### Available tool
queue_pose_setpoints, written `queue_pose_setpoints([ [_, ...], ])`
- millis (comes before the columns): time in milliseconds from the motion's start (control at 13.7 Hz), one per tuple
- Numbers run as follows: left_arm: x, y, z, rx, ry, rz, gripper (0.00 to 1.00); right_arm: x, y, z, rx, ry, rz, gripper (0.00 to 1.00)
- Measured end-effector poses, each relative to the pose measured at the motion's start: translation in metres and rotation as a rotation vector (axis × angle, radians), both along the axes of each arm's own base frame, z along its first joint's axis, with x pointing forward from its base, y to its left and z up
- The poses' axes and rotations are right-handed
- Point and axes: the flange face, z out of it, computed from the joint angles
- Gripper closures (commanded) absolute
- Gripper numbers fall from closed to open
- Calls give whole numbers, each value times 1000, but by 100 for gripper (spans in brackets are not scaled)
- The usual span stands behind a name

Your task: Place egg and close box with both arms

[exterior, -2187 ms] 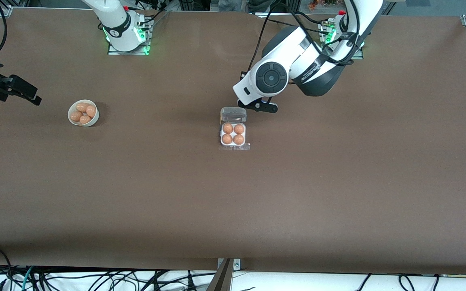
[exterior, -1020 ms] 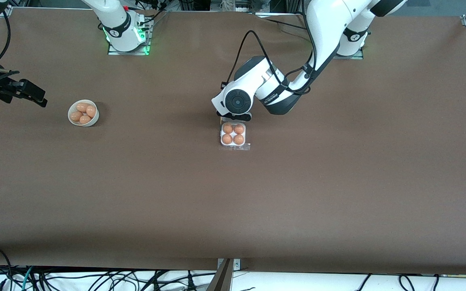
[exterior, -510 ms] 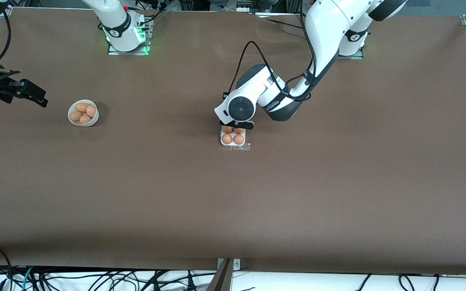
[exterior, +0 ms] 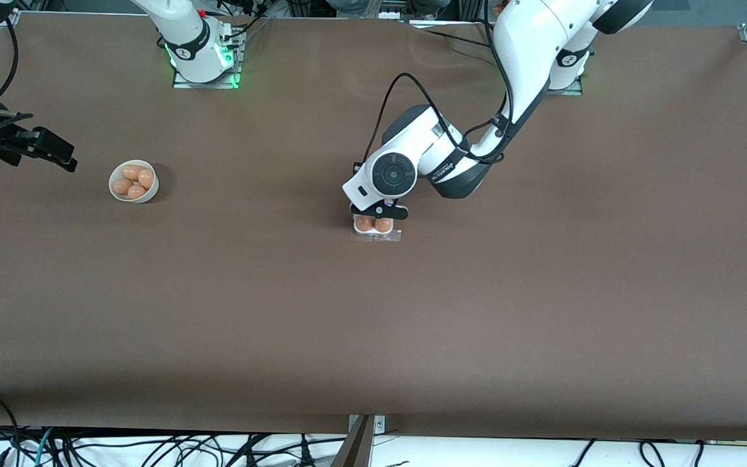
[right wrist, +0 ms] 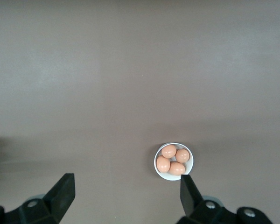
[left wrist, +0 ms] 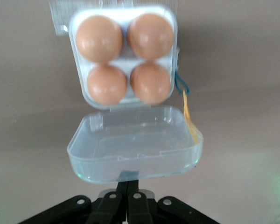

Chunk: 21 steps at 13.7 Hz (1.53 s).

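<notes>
A: The counter (exterior: 542, 311) is taken in first: the box (exterior: 377, 228) is seen at its middle, all four cells filled with eggs (left wrist: 126, 58), so the placing is judged done and the closing is in hand.

B: The clear lid (left wrist: 135, 144) is found tilted up from its hinge, with the left pincer (left wrist: 127, 186) brought together right at its free edge, over the box. Whether the lid is pinched or only pushed cannot be told.

A: The right pincer (right wrist: 123, 191) is held apart, high near the bowl (exterior: 133, 181) of spare eggs; that arm is waiting.

B: Next, the lid would need to be swung over the eggs and pressed until latched, the tray perhaps steadied by the right arm.
</notes>
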Motion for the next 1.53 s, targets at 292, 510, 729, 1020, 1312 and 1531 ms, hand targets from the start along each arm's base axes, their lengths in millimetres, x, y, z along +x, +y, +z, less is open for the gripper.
queue_pose_setpoints([
  [292, 21, 15, -1, 5, -40, 43, 92, 0, 0, 0, 0, 0, 0, 0],
  [510, 44, 28, 12, 19, -100, 62, 71, 0, 0, 0, 0, 0, 0, 0],
  [729, 66, 50, 42, 99, -195, 32, 23, 0, 0, 0, 0, 0, 0, 0],
  [1020, 115, 125, 128, 167, -280, 123, 4, 0, 0, 0, 0, 0, 0, 0],
  [1312, 152, 200, 170, 226, -374, 210, 1, 0, 0, 0, 0, 0, 0, 0],
  [1531, 167, 237, 178, 247, -397, 219, 1, 0, 0, 0, 0, 0, 1, 0],
])
